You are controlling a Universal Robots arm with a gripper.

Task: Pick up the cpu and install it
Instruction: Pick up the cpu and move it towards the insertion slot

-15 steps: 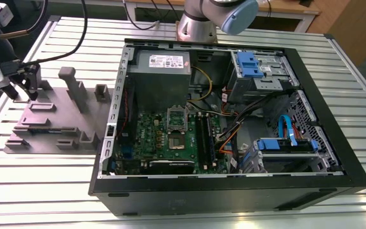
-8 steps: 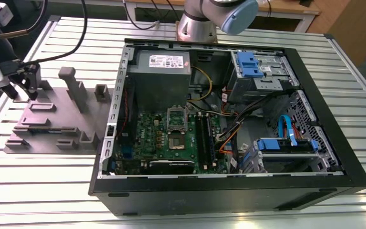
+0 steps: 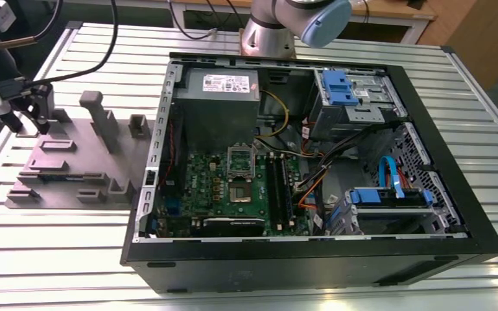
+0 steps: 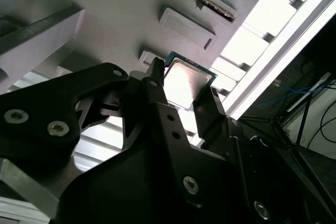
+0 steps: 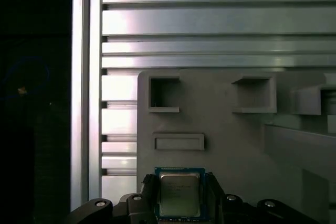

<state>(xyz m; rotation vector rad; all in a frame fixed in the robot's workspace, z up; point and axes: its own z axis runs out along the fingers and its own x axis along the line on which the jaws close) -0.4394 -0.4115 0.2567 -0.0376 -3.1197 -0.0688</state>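
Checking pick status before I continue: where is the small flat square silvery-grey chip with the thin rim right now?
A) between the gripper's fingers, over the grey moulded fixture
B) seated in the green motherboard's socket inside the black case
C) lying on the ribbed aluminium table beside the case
A: in both wrist views the small square silvery-grey cpu sits inside the black gripper, its fingers against opposite edges, with the grey moulded fixture behind it.

Soft, even light lay on the table [image 3: 491, 129] in the exterior view, but in my second wrist view glare bleached the slats [image 4: 283, 3] and cpu [image 4: 186, 83], leaving my fingers [image 4: 157, 103] black.
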